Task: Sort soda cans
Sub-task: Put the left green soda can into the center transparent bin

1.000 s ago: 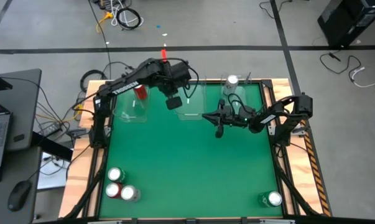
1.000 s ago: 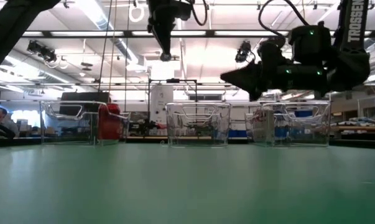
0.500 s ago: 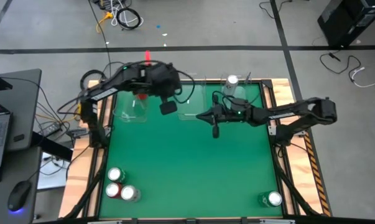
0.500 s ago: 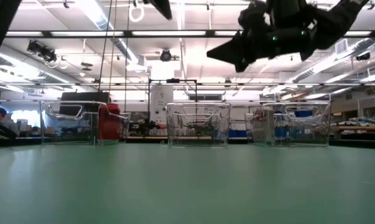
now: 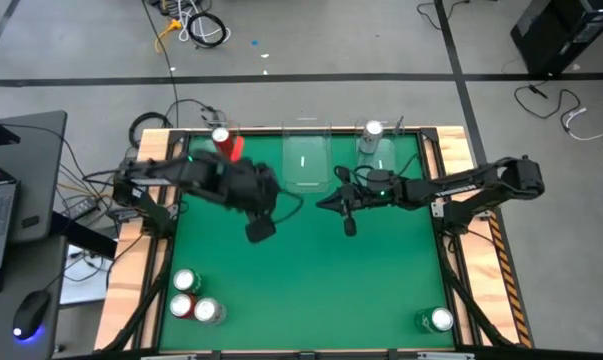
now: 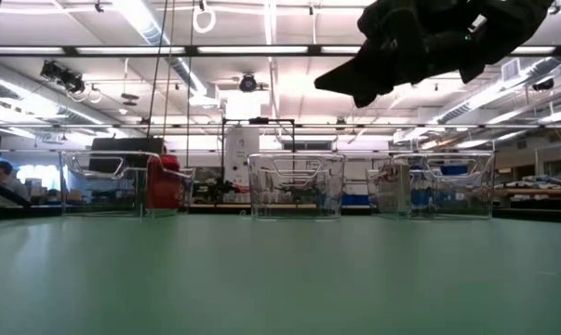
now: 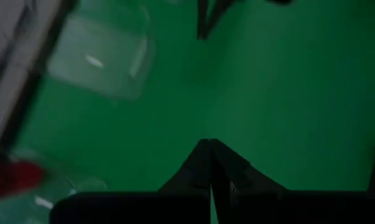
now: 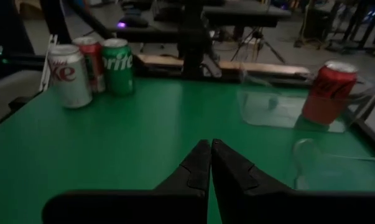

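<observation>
- Table (image 5: pixel 311 270): flat, matte green surface in a wooden frame.
- Bins: three clear, thin-walled plastic bins stand in a row along the far edge: left bin (image 5: pixel 213 165), middle bin (image 5: pixel 304 160), right bin (image 5: pixel 376 155).
- Left bin contents: one red can (image 5: pixel 224 142), cylindrical with a shiny silver top; it shows upright in the low view.
- Right bin contents: one silver-topped can (image 5: pixel 371 133).
- Middle bin: no can visible in it.
- Near left corner: three cans in a tight cluster, a green can (image 5: pixel 186 281), a second red can (image 5: pixel 182 305) and a silver-white can (image 5: pixel 208 312), all upright.
- Near right corner: one green can (image 5: pixel 438 320), alone.
- Left gripper (image 5: pixel 260 228): over the table in front of the left and middle bins; fingers pressed together, holding nothing.
- Right gripper (image 5: pixel 348 222): over the table in front of the middle and right bins; fingers pressed together, holding nothing.
</observation>
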`<state>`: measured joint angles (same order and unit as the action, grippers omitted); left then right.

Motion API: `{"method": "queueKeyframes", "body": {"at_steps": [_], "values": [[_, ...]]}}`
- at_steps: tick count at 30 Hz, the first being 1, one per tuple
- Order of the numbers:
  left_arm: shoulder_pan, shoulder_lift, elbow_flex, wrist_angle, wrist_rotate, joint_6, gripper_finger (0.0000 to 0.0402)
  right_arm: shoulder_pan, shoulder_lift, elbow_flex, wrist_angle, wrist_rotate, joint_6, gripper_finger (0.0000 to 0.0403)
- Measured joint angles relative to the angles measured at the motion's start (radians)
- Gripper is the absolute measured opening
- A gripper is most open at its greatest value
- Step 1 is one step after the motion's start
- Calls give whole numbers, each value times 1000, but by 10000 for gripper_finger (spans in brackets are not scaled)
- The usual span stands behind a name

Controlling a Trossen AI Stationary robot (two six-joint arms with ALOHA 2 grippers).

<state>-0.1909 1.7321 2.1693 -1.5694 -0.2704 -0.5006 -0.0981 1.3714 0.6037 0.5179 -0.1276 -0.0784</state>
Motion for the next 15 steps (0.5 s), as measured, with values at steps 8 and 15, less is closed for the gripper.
{"method": "queueKeyframes", "body": {"at_steps": [8, 15], "values": [[-163, -50, -337, -5, 157, -367, 0, 36, 73, 0, 37, 3, 34, 36], [-315, -53, -540, 0, 367, -672, 0, 59, 112, 0, 74, 3, 43, 35]]}}
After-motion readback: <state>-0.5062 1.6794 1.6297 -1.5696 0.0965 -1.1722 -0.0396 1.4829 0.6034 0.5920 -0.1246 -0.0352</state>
